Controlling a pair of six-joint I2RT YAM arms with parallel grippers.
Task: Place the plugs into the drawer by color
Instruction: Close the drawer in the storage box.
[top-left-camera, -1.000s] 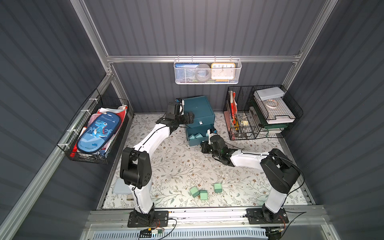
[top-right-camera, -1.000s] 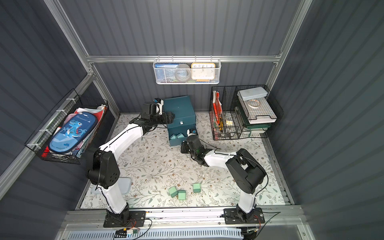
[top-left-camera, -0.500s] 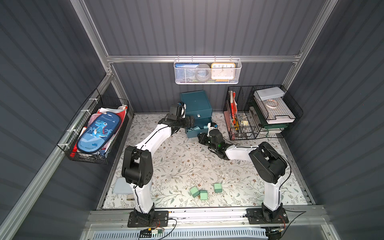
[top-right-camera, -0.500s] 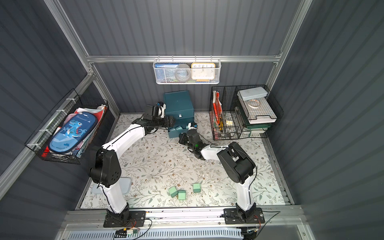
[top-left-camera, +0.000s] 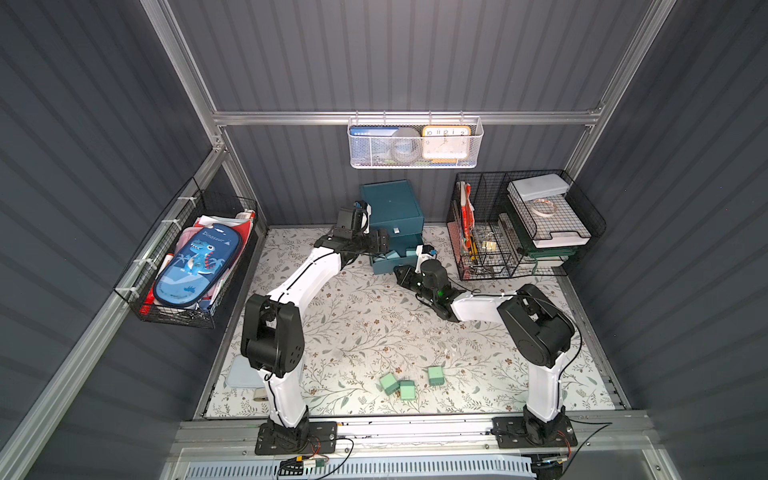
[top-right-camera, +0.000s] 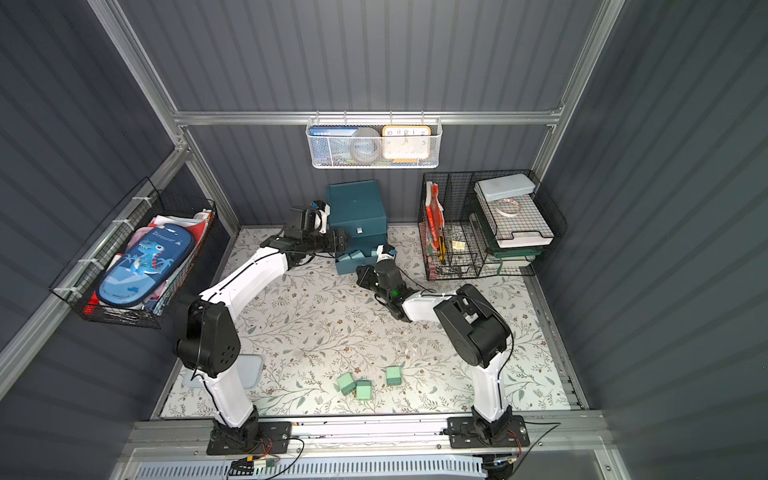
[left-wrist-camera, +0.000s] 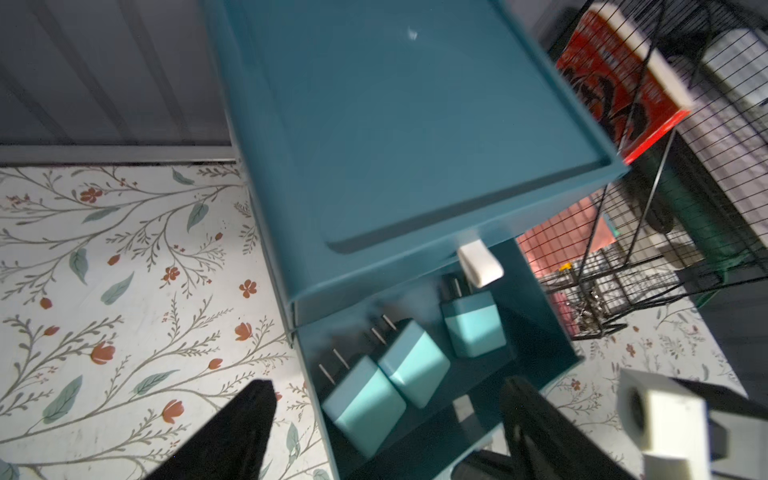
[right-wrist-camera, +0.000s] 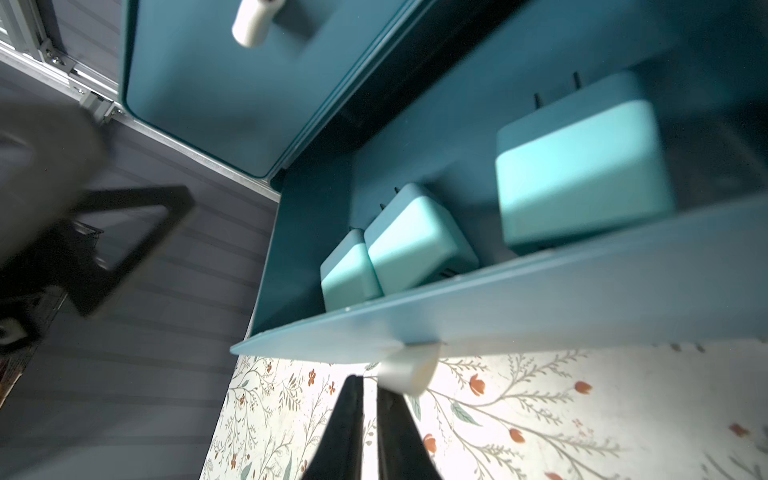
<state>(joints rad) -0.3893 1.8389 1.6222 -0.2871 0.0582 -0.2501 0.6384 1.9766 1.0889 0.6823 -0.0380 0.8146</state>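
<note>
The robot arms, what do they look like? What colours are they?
Both the left arm and the right arm have smooth white shells with chunky, rounded black joints. They stand on black bases bolted to a silver rail. Thin black cables run along them. The fingers are black and taper to points. A small green light glows near the right arm's wrist.

The drawer (left-wrist-camera: 395, 124) looks like smooth teal plastic with a soft satin sheen, and its pull tab (left-wrist-camera: 480, 266) is matt white. The light blue plugs (left-wrist-camera: 415, 365) are smooth, matt plastic with bare metal prongs. The mint green plugs (top-left-camera: 392, 383) have the same dull finish. The table (top-left-camera: 374, 324) carries a smooth floral-printed sheet with a faint gloss. The wire rack (top-left-camera: 482, 249) is thin black-coated metal. The fingers (right-wrist-camera: 347, 424) of the right hand (right-wrist-camera: 370, 380) are matt black.
</note>
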